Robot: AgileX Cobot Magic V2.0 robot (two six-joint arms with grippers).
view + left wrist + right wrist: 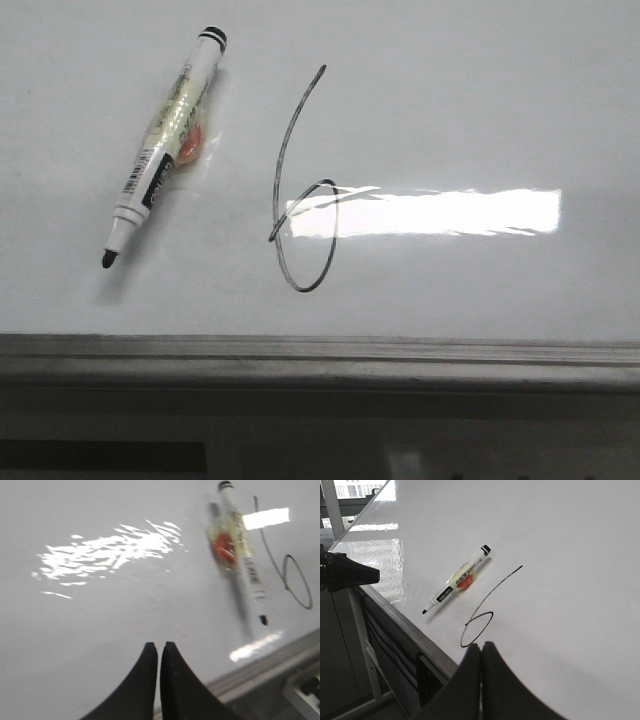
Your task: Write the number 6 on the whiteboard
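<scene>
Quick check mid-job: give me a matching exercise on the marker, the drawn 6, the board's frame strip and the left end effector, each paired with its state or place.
1. white marker with black tip
2. thin dark hand-drawn number 6
3. grey metal frame strip
4. black left end effector

A. shut, holding nothing
B. lying uncapped on the glossy whiteboard
C. along the board's near edge
D. loop crossed by glare

Pairs: 1-B, 2-D, 3-C, 4-A
</scene>
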